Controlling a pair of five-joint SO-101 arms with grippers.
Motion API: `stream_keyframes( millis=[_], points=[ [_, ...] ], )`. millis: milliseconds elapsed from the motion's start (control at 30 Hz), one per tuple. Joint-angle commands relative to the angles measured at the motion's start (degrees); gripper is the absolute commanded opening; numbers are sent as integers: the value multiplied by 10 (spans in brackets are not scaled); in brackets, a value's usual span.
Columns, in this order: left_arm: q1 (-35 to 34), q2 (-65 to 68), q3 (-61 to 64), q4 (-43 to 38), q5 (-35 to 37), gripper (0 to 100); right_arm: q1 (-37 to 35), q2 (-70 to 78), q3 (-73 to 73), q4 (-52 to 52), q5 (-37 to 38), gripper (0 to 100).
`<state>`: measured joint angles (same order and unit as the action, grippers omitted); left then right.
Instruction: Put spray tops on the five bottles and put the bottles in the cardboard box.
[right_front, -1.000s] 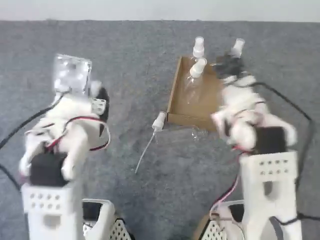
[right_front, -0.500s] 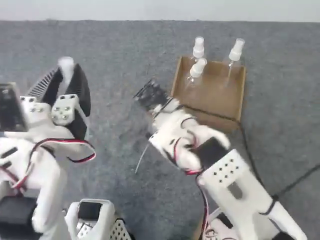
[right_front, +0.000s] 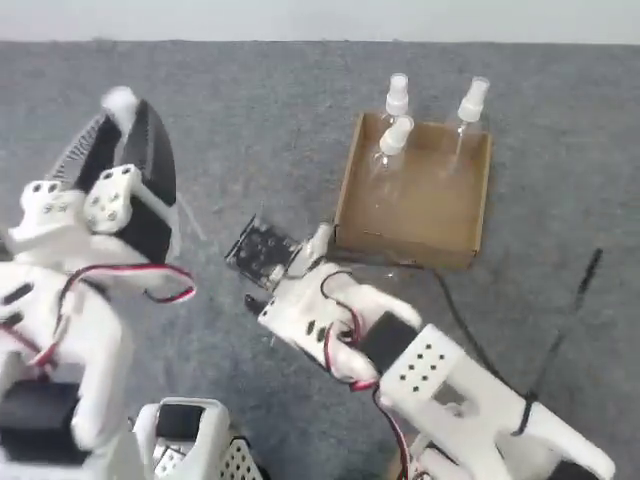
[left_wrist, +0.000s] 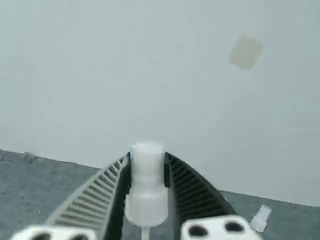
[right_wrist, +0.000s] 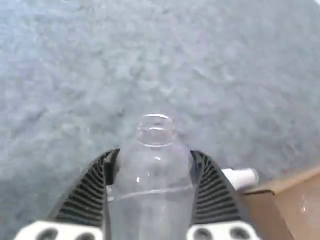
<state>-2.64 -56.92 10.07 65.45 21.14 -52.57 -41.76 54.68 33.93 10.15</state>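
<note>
My left gripper (right_front: 124, 104) is raised high at the left, shut on a white spray top (left_wrist: 147, 185) whose tube hangs down between the fingers (left_wrist: 187, 185). My right gripper (right_wrist: 155, 156) is low over the carpet left of the cardboard box (right_front: 400, 243), shut on a clear bottle (right_wrist: 155, 150) with an open neck. A loose spray top (right_front: 320, 238) lies at the box's near left corner, also the spray top (right_wrist: 240, 176) beside the bottle. Three capped bottles (right_front: 397, 135) stand at the far side of the box.
Grey carpet covers the table (right_front: 250, 130). The right arm's body (right_front: 400, 360) stretches across the middle toward the box's front. A black cable (right_front: 560, 330) trails at the right. A pale wall (left_wrist: 160, 75) rises behind the table.
The right arm swung from the box's right side across to the carpet left of the box with the clear bottle in its grip. The left gripper rose, holding the spray top.
</note>
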Motion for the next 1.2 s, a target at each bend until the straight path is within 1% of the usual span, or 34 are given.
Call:
stream_keyframes(
  millis=[0, 100, 200, 267, 367, 433, 700, 800, 867, 1000, 1100, 1167],
  points=[
    [3, -1, 44, -48, 11, 10, -4, -73, 30, -49, -8, 6],
    [4, -1, 65, -62, 36, 10, -5, -109, 68, -79, -9, 6],
    [4, -1, 89, -72, 48, 10, -5, -127, 89, -91, -25, 6],
    [20, -1, 99, -76, 49, 10, -5, -128, 92, -92, -31, 6],
    [58, -1, 108, -61, 47, 10, -3, -128, 92, -91, -32, 6],
    [70, -1, 121, -59, 46, 10, -3, -131, 93, -88, -32, 6],
    [69, -2, 206, -92, 45, 10, -2, -133, 93, -87, -32, 6],
    [69, -2, 214, -88, 45, 10, -3, -133, 106, -87, -28, 6],
    [69, -2, 218, -71, 43, 10, -4, -133, 123, -87, -28, 6],
    [72, -2, 221, -31, -12, 10, -2, -134, 134, -108, -28, 6],
    [74, -2, 234, -25, -38, 10, -1, -133, 146, -162, -32, 6],
    [75, -2, 249, -25, -38, 10, 0, -133, 167, -215, -32, 6]
  ],
)
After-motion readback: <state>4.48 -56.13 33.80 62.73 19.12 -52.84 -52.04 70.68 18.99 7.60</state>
